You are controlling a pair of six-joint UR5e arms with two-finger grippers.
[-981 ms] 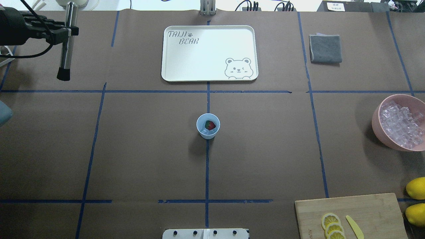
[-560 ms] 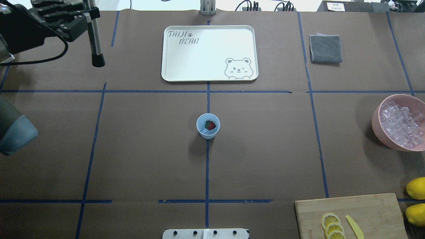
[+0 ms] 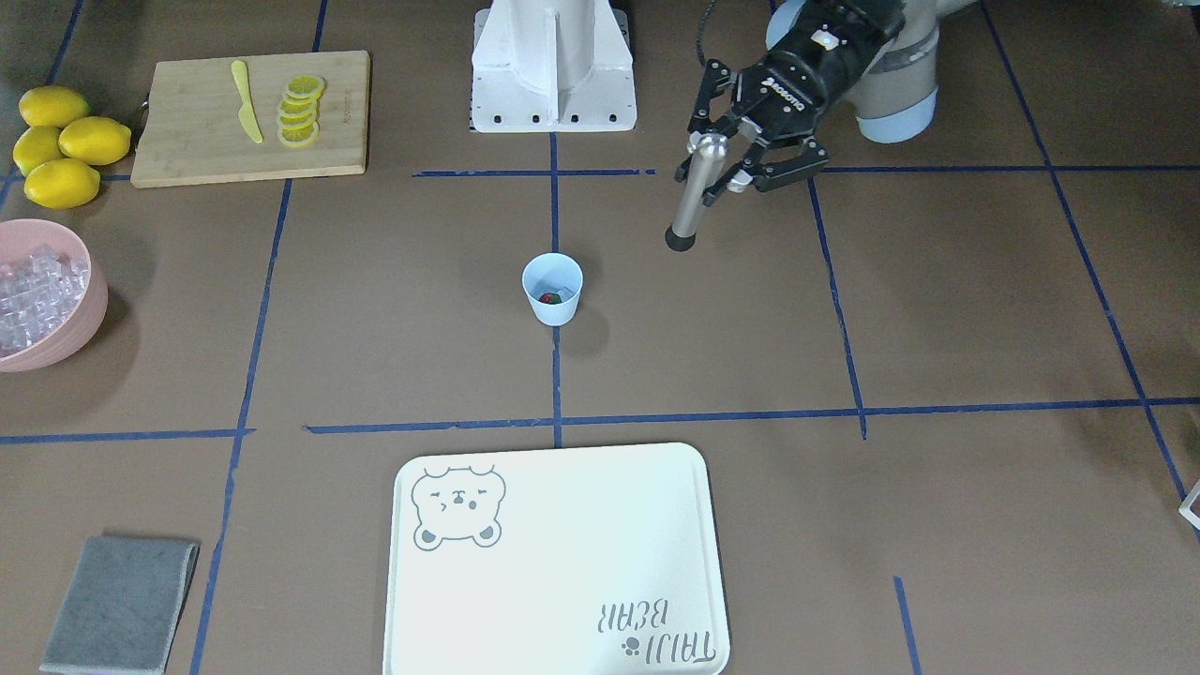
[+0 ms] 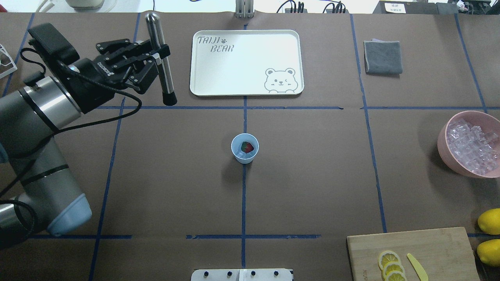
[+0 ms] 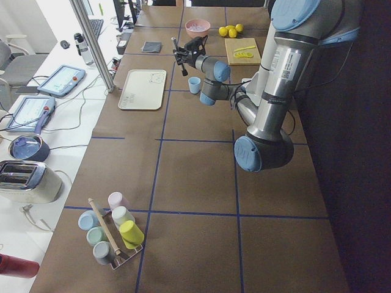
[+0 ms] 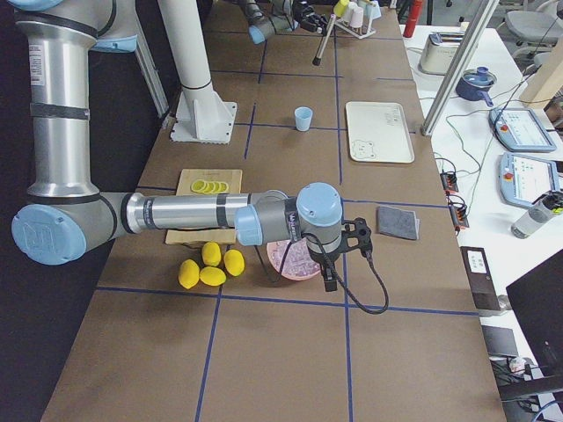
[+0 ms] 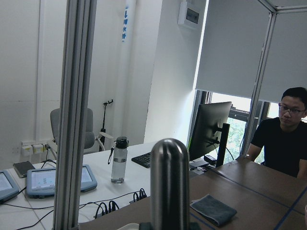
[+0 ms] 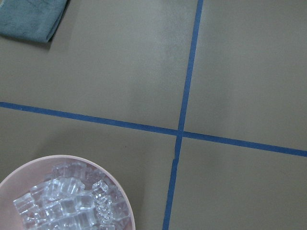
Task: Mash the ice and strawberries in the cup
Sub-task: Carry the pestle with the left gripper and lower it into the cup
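The pale blue cup [image 4: 245, 148] stands upright at the table's middle, also in the front view [image 3: 552, 288]. A red strawberry [image 4: 247, 147] lies inside it, with some pale ice beneath. My left gripper [image 4: 157, 59] is shut on a silver muddler [image 4: 163, 74] with a black tip, held tilted above the table, up and left of the cup and apart from it. In the front view the left gripper [image 3: 720, 155] holds it [image 3: 692, 192] right of the cup. My right gripper [image 6: 326, 265] hovers by the pink bowl of ice [image 4: 470, 144]; it is wide open.
A white bear tray [image 4: 246, 62] lies beyond the cup, a grey cloth [image 4: 383, 57] to its right. The pink bowl [image 4: 442, 148] is at the right edge. A cutting board [image 4: 429, 246] with lemon slices [image 4: 390, 265] and lemons [image 4: 490, 221] sit near right.
My left arm has swung right and toward the table's middle with the muddler in its grip. More of the arm now shows. The cup has not moved.
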